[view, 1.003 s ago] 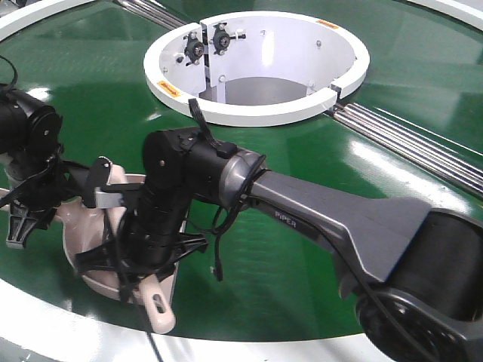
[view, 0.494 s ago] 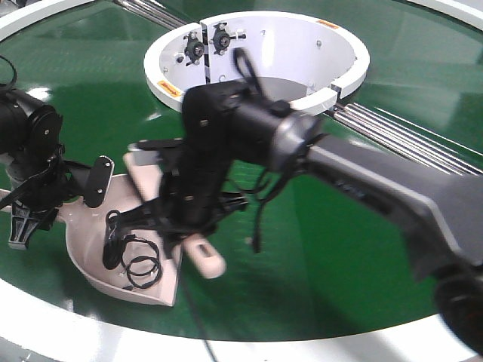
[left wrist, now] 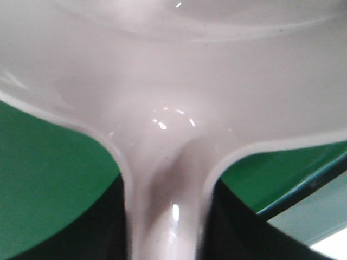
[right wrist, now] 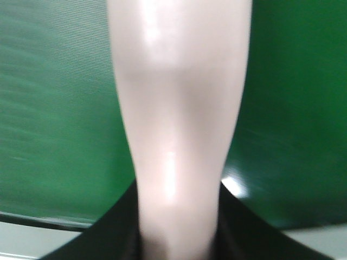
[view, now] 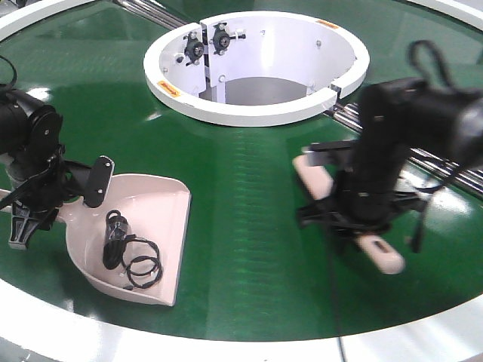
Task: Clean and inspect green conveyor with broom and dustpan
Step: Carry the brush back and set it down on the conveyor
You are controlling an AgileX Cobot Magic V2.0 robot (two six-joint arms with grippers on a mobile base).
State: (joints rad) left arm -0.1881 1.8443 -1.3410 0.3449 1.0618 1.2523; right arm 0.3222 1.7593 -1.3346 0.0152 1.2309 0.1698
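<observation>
The green conveyor [view: 249,204] fills the front view. On its left lies the pale dustpan [view: 151,219], mouth facing right, with a black coiled cable [view: 128,253] inside. My left gripper [view: 53,205] is shut on the dustpan's handle [left wrist: 168,206], which fills the left wrist view between the dark jaws of the left gripper [left wrist: 168,230]. Over the belt's right side my right gripper [view: 355,219] is shut on the broom [view: 381,255], whose head end points toward the hub. The right wrist view shows the broom handle [right wrist: 179,108] clamped in the right gripper [right wrist: 179,230].
The white central hub [view: 256,113] stands at the back middle. Metal rollers [view: 438,154] run diagonally behind the right arm. The white outer rim [view: 249,348] curves along the near edge.
My right arm has swung the broom from over the dustpan across to the belt's right side, uncovering the pan and the black cable in it. The left arm and dustpan have stayed put.
</observation>
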